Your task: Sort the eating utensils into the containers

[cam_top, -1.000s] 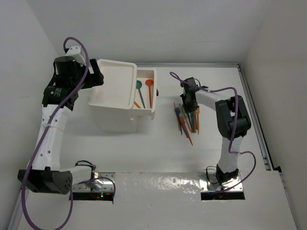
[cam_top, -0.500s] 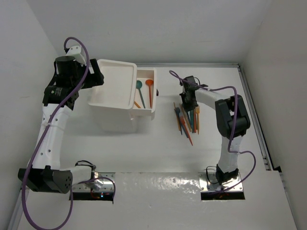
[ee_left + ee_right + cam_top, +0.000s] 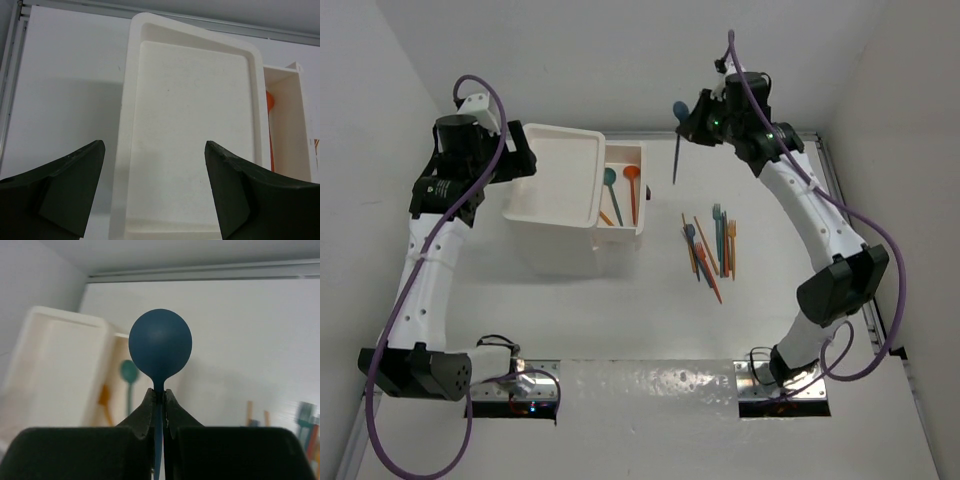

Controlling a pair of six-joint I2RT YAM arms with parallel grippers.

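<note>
Standing at 10 o'clock, drawer unit [image 3: 560,185] | left hand [image 3: 152,150] spread open over its tray top | right hand [image 3: 160,395] raised at 1 o'clock, pinching one blue spoon [image 3: 160,342] | open drawer [image 3: 643,200] holds three: teal spoon [image 3: 610,180], orange spoon [image 3: 632,175], another orange utensil | desk [image 3: 620,320] pile [image 3: 710,245] at 3 o'clock

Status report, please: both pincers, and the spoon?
Left pincer open, by drawer unit. Right pincer shut on blue spoon, in air beside open drawer. Nothing in between.

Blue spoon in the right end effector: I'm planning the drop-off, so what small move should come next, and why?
Probably carry it left until it hangs over the open drawer. The right end effector is shut on the blue spoon just below its bowl, raised to the drawer's right, and the drawer already holds a teal spoon, an orange spoon and another orange utensil.
</note>
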